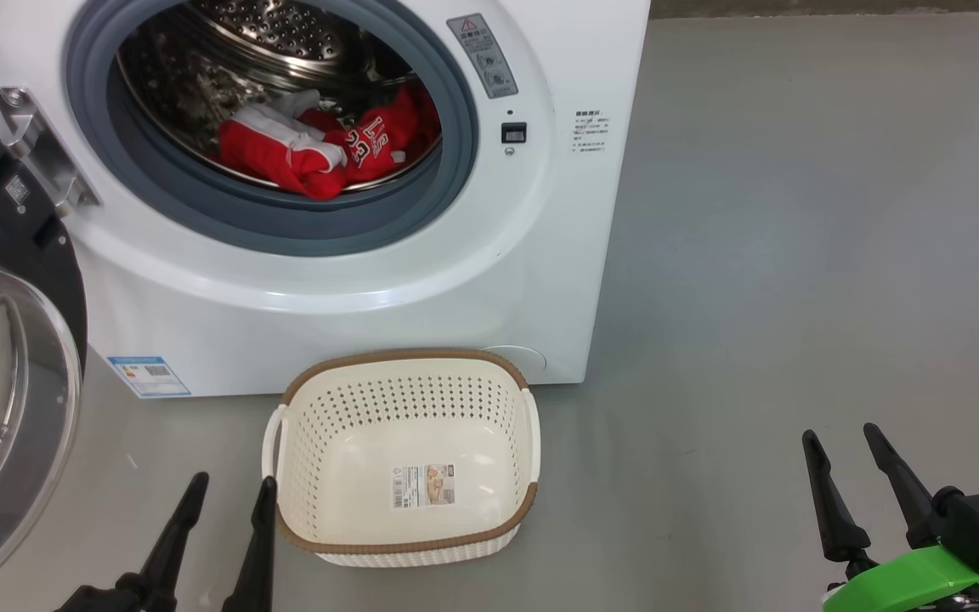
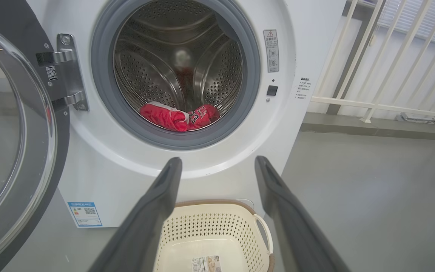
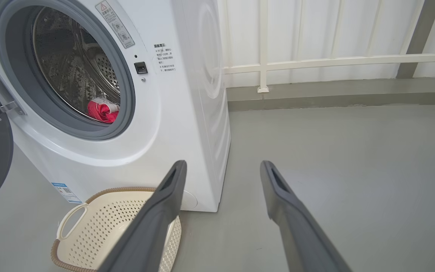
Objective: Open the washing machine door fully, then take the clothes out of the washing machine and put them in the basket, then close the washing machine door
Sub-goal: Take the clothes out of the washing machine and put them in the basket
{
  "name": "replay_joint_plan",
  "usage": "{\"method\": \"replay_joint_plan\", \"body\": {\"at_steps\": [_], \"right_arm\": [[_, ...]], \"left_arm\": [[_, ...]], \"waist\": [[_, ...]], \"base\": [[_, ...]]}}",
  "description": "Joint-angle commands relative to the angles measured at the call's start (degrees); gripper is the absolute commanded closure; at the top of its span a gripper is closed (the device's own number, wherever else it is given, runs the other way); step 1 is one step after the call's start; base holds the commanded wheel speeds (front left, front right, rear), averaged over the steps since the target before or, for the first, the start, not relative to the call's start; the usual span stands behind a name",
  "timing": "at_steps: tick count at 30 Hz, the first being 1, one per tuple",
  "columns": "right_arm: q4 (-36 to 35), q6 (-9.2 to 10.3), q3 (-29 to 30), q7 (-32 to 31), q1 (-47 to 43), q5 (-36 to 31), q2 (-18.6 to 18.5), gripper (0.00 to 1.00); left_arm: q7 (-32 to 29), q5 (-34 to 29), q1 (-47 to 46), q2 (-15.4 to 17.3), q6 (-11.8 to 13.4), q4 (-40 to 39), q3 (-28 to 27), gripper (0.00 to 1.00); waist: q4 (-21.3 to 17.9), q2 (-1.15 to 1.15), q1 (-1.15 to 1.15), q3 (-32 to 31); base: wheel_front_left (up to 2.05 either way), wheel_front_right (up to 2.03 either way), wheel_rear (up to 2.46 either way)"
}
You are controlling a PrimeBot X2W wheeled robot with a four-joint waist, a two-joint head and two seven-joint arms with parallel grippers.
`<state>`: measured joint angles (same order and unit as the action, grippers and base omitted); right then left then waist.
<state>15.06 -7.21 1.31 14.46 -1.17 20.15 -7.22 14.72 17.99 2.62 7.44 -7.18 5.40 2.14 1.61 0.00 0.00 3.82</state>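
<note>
Washing machine: set on the grey floor, with its round opening uncovered; a blue label is seen at its lower left corner.
Door: swung wide to the left on a metal hinge; the bulging glass is ringed in shiny silver.
Clothes: a red bundle with white trim and white lettering, laid at the bottom of the steel drum, behind the grey rubber rim.
Basket: placed on the floor just in front of the machine, below the opening; a sticker is seen on its bottom.
Left gripper: fingers spread wide, nothing grasped; positioned just beside the basket's left handle, between basket and door.
Right gripper: fingers spread wide, nothing grasped; positioned over bare floor, well apart from the basket, to the machine's right.
Railing: white bars seen behind the machine, to its right.
</note>
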Motion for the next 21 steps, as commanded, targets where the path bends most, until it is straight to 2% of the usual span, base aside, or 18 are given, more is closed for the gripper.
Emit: {"method": "replay_joint_plan", "body": {"at_steps": [1, 8, 21], "right_arm": [[-1.34, -0.28, -1.01, 0.54, 0.28, -0.46, -1.04, 0.00], [-1.28, -0.28, -1.29, 0.54, 0.43, -0.54, -0.90, 0.00], [-1.16, -0.28, -1.53, 0.54, 1.28, -0.48, -0.72, 0.00]], "left_arm": [[0.28, 0.05, -0.63, 0.70, -0.31, -1.57, -2.02, 0.00], [0.28, 0.41, -0.93, 1.03, -0.31, -1.35, -1.50, 0.00], [0.28, 0.76, -2.47, 1.32, -0.31, -0.97, -1.40, 0.00]], "waist": [[-0.02, 0.00, 0.00, -0.02], [-0.10, 0.00, 0.00, 0.00], [-0.08, 0.00, 0.00, 1.37]], "base": [[0.00, 0.00, 0.00], [0.31, -0.54, 0.23], [1.11, -1.28, 0.17]]}}
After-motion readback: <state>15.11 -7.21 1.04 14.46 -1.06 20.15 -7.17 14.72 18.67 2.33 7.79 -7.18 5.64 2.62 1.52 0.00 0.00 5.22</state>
